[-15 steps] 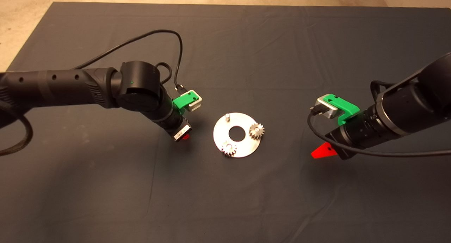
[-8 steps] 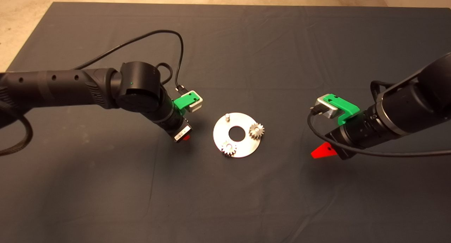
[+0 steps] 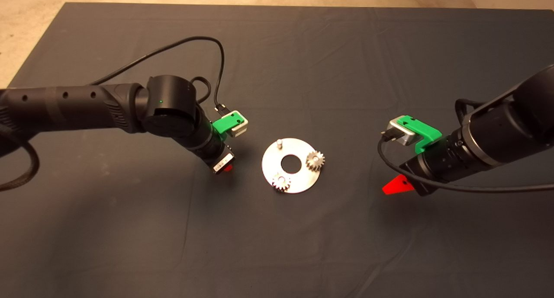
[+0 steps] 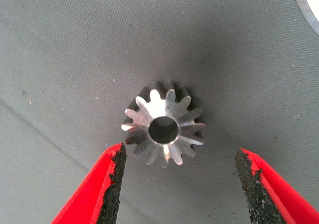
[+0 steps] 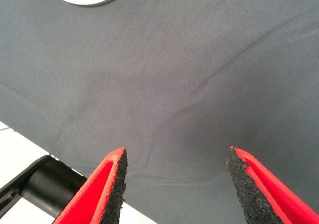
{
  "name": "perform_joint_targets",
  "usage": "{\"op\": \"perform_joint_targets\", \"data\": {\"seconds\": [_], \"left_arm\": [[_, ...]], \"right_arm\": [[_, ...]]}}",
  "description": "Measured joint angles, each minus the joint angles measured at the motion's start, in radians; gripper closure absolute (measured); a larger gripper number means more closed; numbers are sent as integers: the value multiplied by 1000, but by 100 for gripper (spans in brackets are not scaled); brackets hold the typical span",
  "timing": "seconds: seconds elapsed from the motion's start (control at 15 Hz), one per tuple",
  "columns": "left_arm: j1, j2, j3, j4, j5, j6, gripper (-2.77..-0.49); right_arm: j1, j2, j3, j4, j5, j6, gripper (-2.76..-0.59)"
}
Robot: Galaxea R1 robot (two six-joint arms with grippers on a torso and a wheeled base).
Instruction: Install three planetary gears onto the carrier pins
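Gears (image 3: 315,160) (image 3: 281,182) occupy two pins; one pin (image 3: 279,142) remains bare. Left end effector (image 4: 177,184), spread, straddles the third gear (image 4: 164,130) mid-tabletop. Right end effector (image 5: 174,184) spread, empty.

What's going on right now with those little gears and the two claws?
Left gripper open over the third gear on the mat. Right gripper open, empty. Two gears on disc; one pin bare. Nothing blocking.

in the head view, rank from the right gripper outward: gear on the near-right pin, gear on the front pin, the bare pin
From the right gripper:
1. Gear on the right pin, disc's right edge.
2. Gear on the front pin, disc's lower-left edge.
3. Bare pin, disc's far side.
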Motion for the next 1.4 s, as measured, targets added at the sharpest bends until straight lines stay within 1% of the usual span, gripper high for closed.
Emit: {"op": "perform_joint_targets", "data": {"seconds": [0.2, 0.53, 0.67, 0.8, 1.13, 1.4], "left_arm": [[0, 0, -1, 1, 0, 18, -150], [0, 0, -6, 1, 0, 19, -150], [0, 0, -19, 3, -1, 27, -150], [0, 0, -34, 3, -1, 45, -150], [0, 0, -37, 3, -1, 46, -150], [0, 0, -37, 3, -13, 46, -150]], "right_arm": [[0, 0, 0, 0, 0, 0, -147], [0, 0, 0, 0, 0, 0, -147], [0, 0, 0, 0, 0, 0, -147], [0, 0, 0, 0, 0, 0, -147], [0, 0, 0, 0, 0, 0, -147], [0, 0, 0, 0, 0, 0, -147]]}}
